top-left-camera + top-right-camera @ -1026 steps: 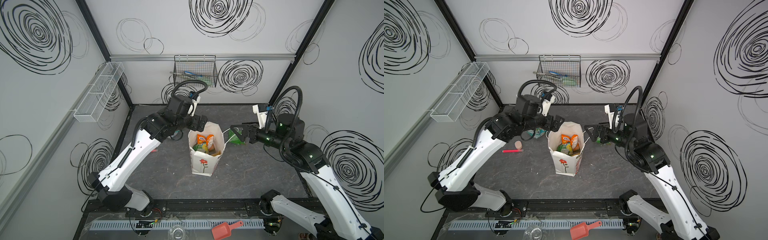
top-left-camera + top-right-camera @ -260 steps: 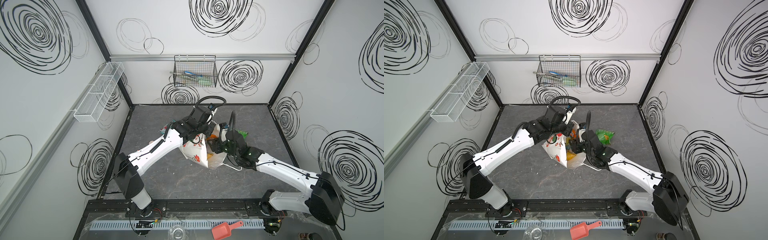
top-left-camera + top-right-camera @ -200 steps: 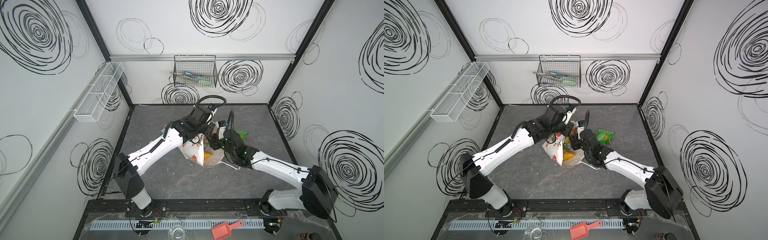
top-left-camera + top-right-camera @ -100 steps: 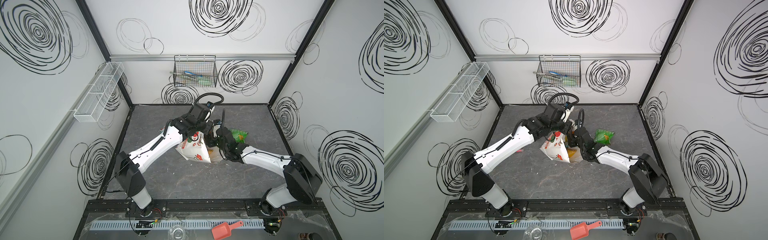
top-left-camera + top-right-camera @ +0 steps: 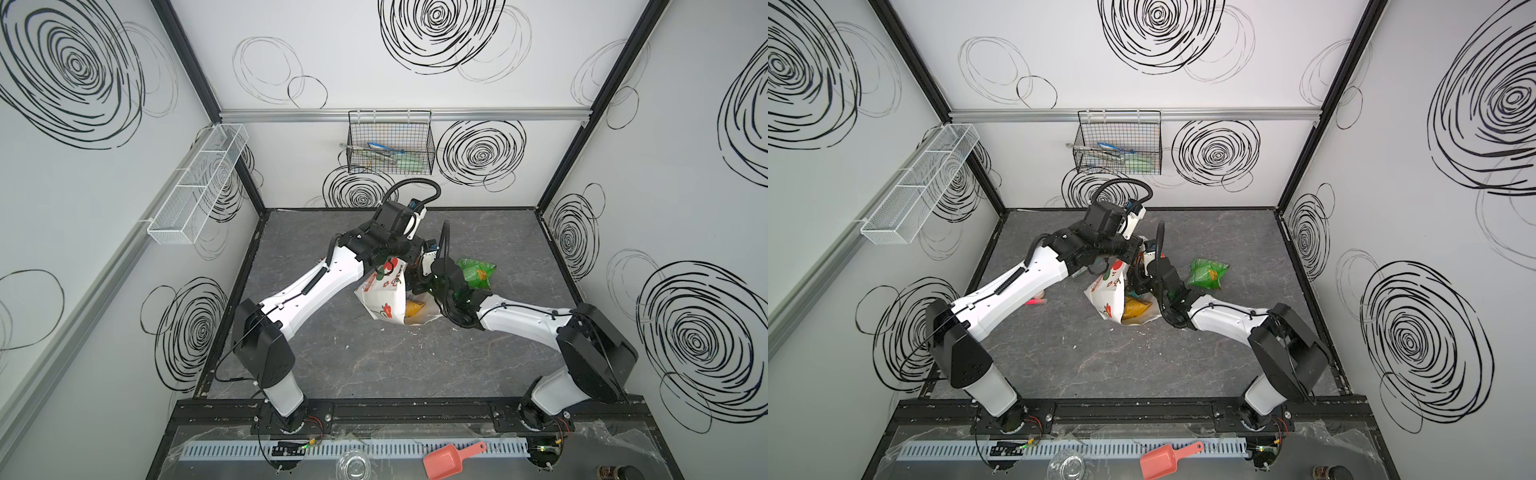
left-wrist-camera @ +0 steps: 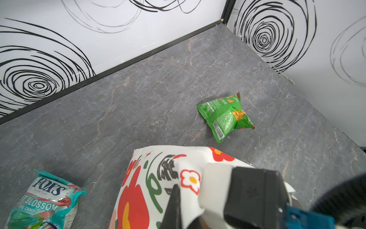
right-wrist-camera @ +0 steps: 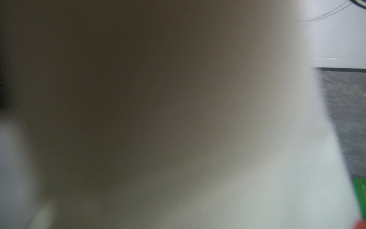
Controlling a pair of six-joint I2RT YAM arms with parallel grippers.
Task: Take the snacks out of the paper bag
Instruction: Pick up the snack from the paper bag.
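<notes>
The white paper bag (image 5: 382,297) (image 5: 1106,291) with red flowers lies tipped over mid-table, its mouth facing right. My left gripper (image 6: 178,190) is shut on its upper edge (image 6: 158,178). A yellow-orange packet (image 5: 413,308) (image 5: 1133,309) shows in the mouth. My right wrist (image 5: 446,276) is pushed in at the mouth, and its fingers are hidden. Blurred white paper fills the right wrist view. A green packet (image 5: 476,272) (image 5: 1206,272) (image 6: 225,117) lies on the table right of the bag. A teal-white packet (image 6: 43,200) lies left of the bag.
A pink stick (image 5: 1036,300) lies under my left arm. A wire basket (image 5: 390,143) hangs on the back wall and a mesh shelf (image 5: 199,183) on the left wall. A pink scoop (image 5: 451,457) lies beyond the front rail.
My right arm has pushed further left and back into the bag's mouth. The bag has shifted a little left with my left gripper still holding its edge.
</notes>
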